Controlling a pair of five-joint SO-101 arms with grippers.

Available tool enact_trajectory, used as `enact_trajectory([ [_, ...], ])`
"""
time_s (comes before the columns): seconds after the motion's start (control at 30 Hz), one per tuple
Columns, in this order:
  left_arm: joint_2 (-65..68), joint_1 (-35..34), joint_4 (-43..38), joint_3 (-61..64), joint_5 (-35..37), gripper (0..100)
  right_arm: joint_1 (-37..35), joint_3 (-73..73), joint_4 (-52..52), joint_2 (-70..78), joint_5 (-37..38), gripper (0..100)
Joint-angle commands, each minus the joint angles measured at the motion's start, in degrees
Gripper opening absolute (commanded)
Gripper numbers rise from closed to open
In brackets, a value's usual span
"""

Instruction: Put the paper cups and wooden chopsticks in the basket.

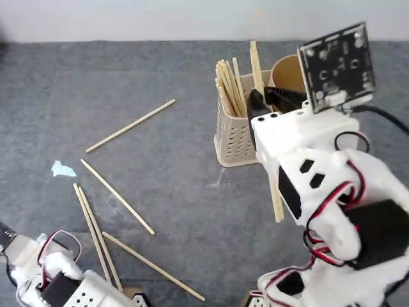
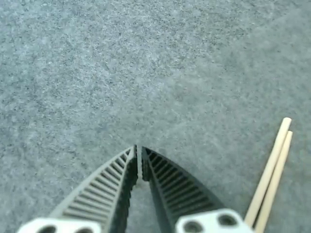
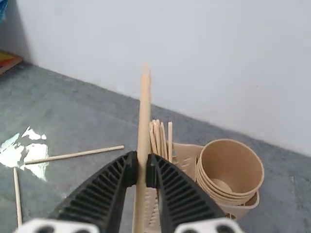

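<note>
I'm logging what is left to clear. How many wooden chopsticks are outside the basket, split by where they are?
Loose chopsticks on the table: 5
Held chopsticks in the right end effector: 2
Total: 7

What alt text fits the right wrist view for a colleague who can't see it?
The right pincer is shut on two chopsticks that stick out past its tips, with the basket just beyond holding bundled chopsticks and stacked cups. A loose chopstick lies on the grey table.
</note>
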Motion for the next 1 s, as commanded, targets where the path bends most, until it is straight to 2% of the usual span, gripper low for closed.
enact_trajectory([
  [0.0, -0.6, 0.1, -1.3, -0.2, -0.4, 1, 0.4, 13.7, -14.8, -6.4, -0.4, 0.7],
  [0.17, -0.6, 0.1, -1.3, -0.2, -0.4, 1, 1.3, 26.7, -33.7, -10.3, -0.4, 0.7],
  [0.37, -0.6, 0.1, -1.3, -0.2, -0.4, 1, 6.5, 37.2, -58.8, -10.2, -0.9, 0.7],
  [0.57, -0.6, 0.1, -1.3, -0.2, -0.4, 1, 7.3, 47.5, -82.2, -7.9, -0.4, 0.7],
  [0.77, -0.6, 0.1, -1.3, -0.2, -0.4, 1, 7.3, 49.2, -88.5, 0.2, -0.7, 0.7],
  [0.97, -0.6, 0.1, -1.3, -0.2, -0.4, 1, 7.3, 49.3, -88.0, 5.2, -0.5, 5.0],
])
